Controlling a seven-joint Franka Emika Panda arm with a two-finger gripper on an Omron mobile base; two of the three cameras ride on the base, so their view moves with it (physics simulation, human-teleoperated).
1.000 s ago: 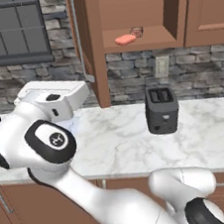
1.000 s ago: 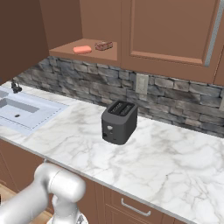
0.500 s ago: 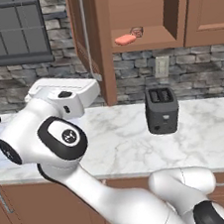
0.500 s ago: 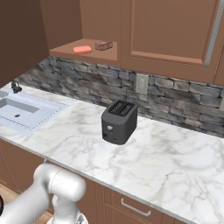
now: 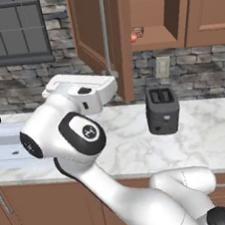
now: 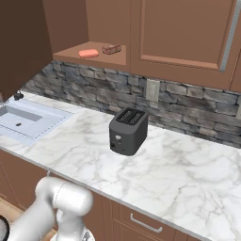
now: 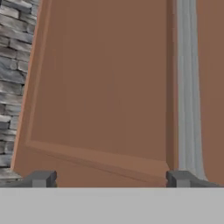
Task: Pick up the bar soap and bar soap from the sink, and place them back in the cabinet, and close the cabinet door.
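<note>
Orange soap (image 6: 88,53) and brown soap (image 6: 111,49) side by side (apart) on open cabinet shelf (image 6: 70,58); toaster (image 6: 128,131) on counter (image 6: 188,169), sink (image 6: 23,123) left.

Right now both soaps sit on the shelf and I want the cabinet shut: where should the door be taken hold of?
Judging by its pose, grip the cabinet door by its long silver bar handle, near the free edge. The bar runs vertically and stands off the panel, so the open end effector, already facing the door, could straddle it from the front, fingers either side.
</note>
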